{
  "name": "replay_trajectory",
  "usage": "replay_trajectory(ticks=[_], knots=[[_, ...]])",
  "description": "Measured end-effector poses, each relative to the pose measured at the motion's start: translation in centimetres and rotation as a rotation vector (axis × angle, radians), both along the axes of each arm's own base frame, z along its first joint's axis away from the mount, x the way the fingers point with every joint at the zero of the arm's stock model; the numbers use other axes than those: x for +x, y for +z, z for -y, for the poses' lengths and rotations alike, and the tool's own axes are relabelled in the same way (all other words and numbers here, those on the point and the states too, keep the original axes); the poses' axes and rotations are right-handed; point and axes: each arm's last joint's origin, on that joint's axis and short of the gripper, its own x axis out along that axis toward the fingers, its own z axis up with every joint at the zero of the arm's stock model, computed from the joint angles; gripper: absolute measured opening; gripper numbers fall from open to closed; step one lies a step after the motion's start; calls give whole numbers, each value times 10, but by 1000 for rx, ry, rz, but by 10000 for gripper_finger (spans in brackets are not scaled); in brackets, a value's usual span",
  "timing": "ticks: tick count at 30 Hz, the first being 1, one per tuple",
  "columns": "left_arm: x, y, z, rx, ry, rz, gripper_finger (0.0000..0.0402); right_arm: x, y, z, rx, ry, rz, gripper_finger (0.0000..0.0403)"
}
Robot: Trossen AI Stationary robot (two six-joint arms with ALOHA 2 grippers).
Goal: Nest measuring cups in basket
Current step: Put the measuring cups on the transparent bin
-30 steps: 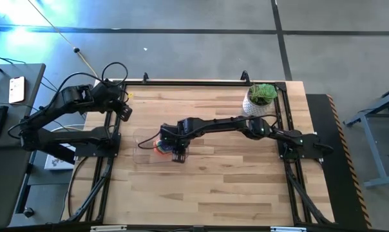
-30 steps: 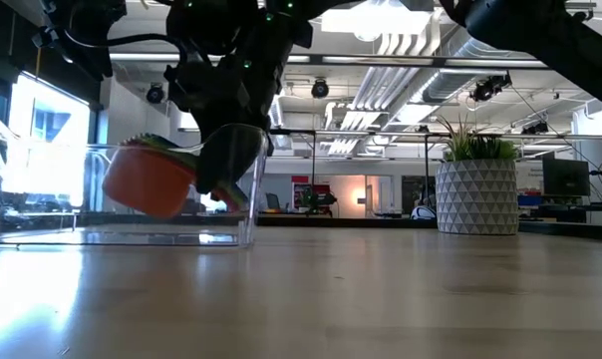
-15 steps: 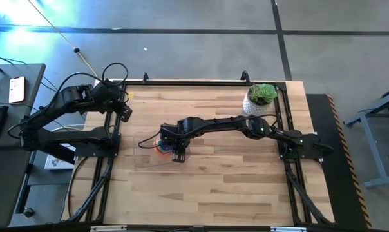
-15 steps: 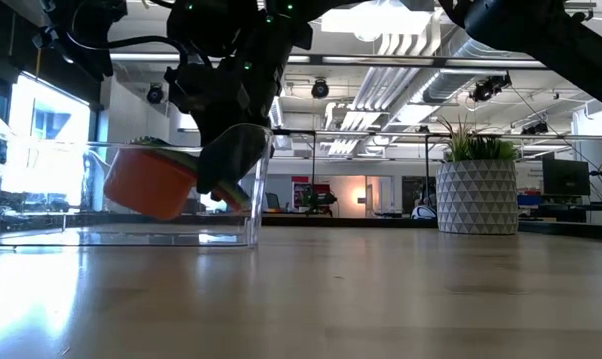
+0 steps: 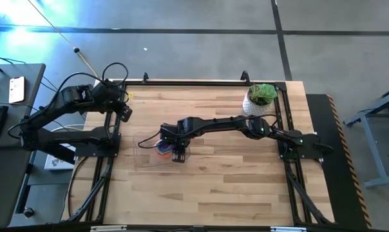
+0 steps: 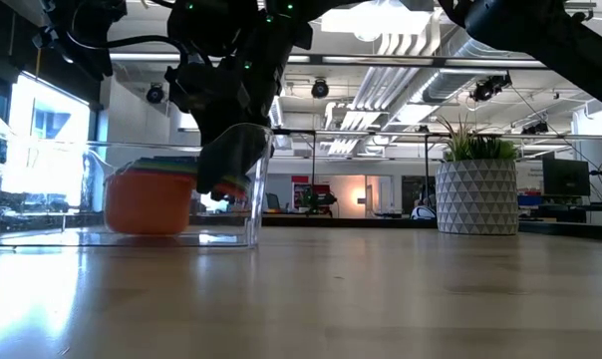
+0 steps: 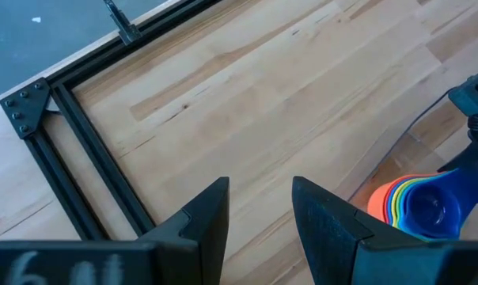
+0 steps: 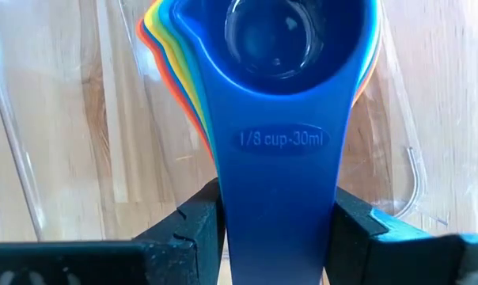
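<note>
The right claw [image 8: 275, 229] has eased its fingers partly apart beside the blue cup's [image 8: 278, 47] flat, smooth handle, so I judge the grip let go. The nested measuring cups [image 6: 150, 194], tilted and off the floor half a second ago, now sit level on the bottom of the clear, thin-walled basket [image 6: 259, 179] on the wooden worktop [image 5: 214, 187], which suggests the nesting is essentially complete. Glossy round plastic bowls fit one inside another, orange outermost; the left claw [image 7: 259, 214] waits open at the worktop's far left corner.
</note>
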Motion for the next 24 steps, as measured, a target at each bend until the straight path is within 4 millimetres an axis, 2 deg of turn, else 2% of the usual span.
replay_trajectory(ticks=[6, 15, 20, 24], knots=[[0, 0, 0, 0, 0, 0, 131, 0, 0, 0, 4, -6, 0, 157], [0, 0, 0, 0, -1, -1, 131, 0, 1, 0, 23, -44, -2, 221], [0, 0, 0, 0, -1, -1, 131, -1, 5, 3, 41, -71, -3, 226], [-2, 1, 1, 6, -3, 7, 131, -2, 19, 6, 84, -118, 26, 227]])
